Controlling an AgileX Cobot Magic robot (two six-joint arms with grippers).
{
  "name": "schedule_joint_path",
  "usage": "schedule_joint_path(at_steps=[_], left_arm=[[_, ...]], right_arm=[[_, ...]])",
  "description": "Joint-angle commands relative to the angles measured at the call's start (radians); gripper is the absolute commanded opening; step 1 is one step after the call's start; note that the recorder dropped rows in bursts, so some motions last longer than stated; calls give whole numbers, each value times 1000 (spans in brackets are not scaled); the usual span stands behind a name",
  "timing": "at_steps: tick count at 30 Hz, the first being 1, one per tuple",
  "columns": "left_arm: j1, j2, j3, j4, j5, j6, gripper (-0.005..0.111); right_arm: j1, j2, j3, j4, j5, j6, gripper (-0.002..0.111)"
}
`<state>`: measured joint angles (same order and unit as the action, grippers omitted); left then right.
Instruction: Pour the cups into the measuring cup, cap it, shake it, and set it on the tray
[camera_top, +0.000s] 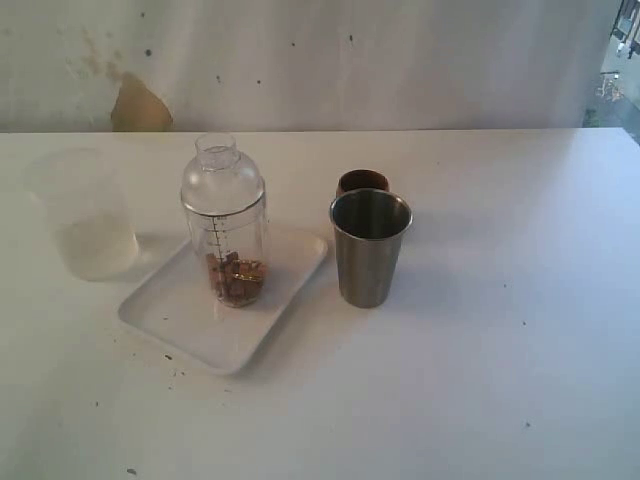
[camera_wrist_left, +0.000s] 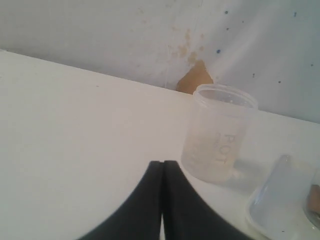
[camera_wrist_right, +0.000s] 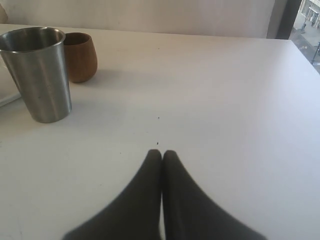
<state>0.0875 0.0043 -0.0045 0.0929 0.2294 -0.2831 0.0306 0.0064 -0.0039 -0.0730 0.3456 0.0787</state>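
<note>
Work looks all but finished — capped measuring cup (camera_top: 224, 225) stands upright on the tray (camera_top: 180, 318), brown bits inside, tumbler (camera_top: 369, 250) and wooden cup (camera_top: 362, 181) just beside it. Left claw (camera_wrist_left: 162, 165) and right claw (camera_wrist_right: 161, 154) sit pressed together, empty — best held well clear of that tall cup

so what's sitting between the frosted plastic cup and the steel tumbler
In the exterior view, the capped measuring cup, with brown pieces at its bottom, stands on the white tray between the frosted cup and the steel tumbler.
</note>
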Motion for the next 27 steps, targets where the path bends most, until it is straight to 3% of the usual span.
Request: schedule_joint_path(at_steps=[1, 27], left_arm=[[-1, -4, 5, -3, -3, 18, 0], [-1, -4, 5, -3, -26, 18, 0]], right_arm=[[-1, -6, 4, -6, -3, 5, 0], [-1, -6, 4, -6, -3, 5, 0]])
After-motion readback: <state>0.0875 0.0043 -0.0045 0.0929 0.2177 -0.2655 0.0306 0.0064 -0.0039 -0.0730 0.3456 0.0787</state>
